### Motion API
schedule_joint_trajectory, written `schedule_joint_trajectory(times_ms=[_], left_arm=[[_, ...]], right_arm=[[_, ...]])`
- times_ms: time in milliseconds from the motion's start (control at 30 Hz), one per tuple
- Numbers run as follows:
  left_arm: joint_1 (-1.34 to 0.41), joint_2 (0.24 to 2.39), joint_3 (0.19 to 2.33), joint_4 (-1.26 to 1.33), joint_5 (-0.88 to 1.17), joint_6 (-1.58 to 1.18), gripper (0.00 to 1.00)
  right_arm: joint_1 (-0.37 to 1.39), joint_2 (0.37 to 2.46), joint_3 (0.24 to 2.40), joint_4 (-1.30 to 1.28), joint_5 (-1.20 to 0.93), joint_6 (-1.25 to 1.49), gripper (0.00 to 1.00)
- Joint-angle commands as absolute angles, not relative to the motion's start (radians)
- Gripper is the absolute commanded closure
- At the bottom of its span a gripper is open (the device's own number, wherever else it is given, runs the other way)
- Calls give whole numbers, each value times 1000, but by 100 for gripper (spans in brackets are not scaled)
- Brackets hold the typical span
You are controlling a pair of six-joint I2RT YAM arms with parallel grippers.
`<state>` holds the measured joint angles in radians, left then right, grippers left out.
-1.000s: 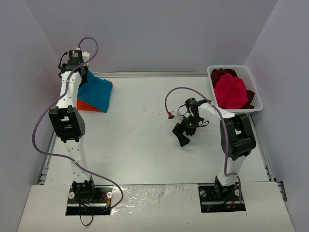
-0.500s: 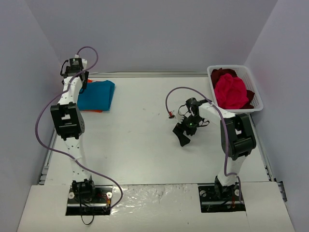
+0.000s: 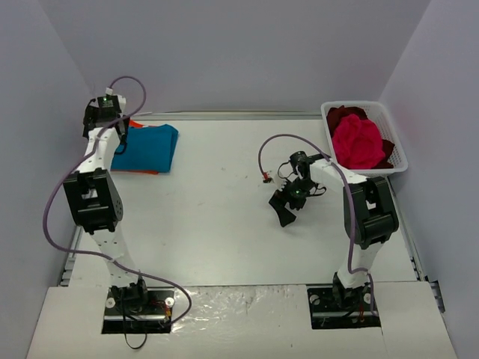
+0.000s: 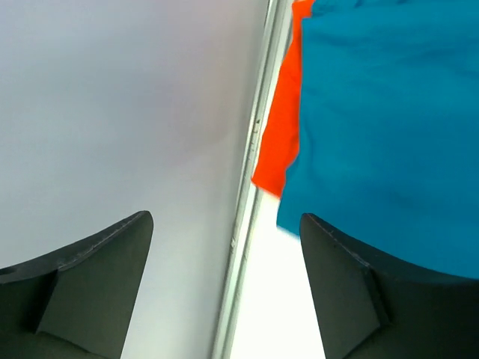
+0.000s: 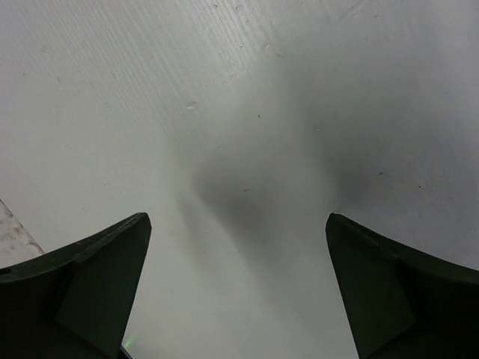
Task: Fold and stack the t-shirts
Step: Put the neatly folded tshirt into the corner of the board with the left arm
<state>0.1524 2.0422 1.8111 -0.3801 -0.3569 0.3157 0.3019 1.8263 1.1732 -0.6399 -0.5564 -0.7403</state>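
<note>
A folded teal-blue t-shirt (image 3: pixel 147 148) lies flat on an orange t-shirt (image 3: pixel 138 170) at the table's far left; only orange edges peek out. In the left wrist view the teal-blue t-shirt (image 4: pixel 389 127) fills the upper right, with the orange t-shirt (image 4: pixel 281 134) showing beside it. My left gripper (image 3: pixel 116 143) (image 4: pixel 224 284) hangs open over the table's left edge beside the stack, holding nothing. A magenta-pink t-shirt (image 3: pixel 358 142) and a dark red t-shirt (image 3: pixel 343 114) are bunched in the basket. My right gripper (image 3: pixel 284 206) (image 5: pixel 236 292) stands open over bare table, right of centre.
The white slotted basket (image 3: pixel 400 158) stands at the back right corner. A metal rail (image 4: pixel 251 187) runs along the table's left edge against the grey side wall (image 4: pixel 112 112). The left arm's cable loops down its left side.
The left gripper opened and let go of the teal-blue t-shirt, which dropped flat onto the orange one. The left arm swung leftward. The right arm stayed still.
</note>
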Motion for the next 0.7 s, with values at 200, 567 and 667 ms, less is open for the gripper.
schedule_joint_trajectory(times_ms=[200,567,667], left_arm=[[150,1568,1651,-660,172,103,21],[19,1336,1287,-600,411,178,17],[-32,1249,1200,-543,385,186,16]], right_arm=[[296,1726,1199,-704,-597,-752,0],[302,1534,1338,-576,-369,-657,0],[301,1464,1390,-445,-156,-621,0]])
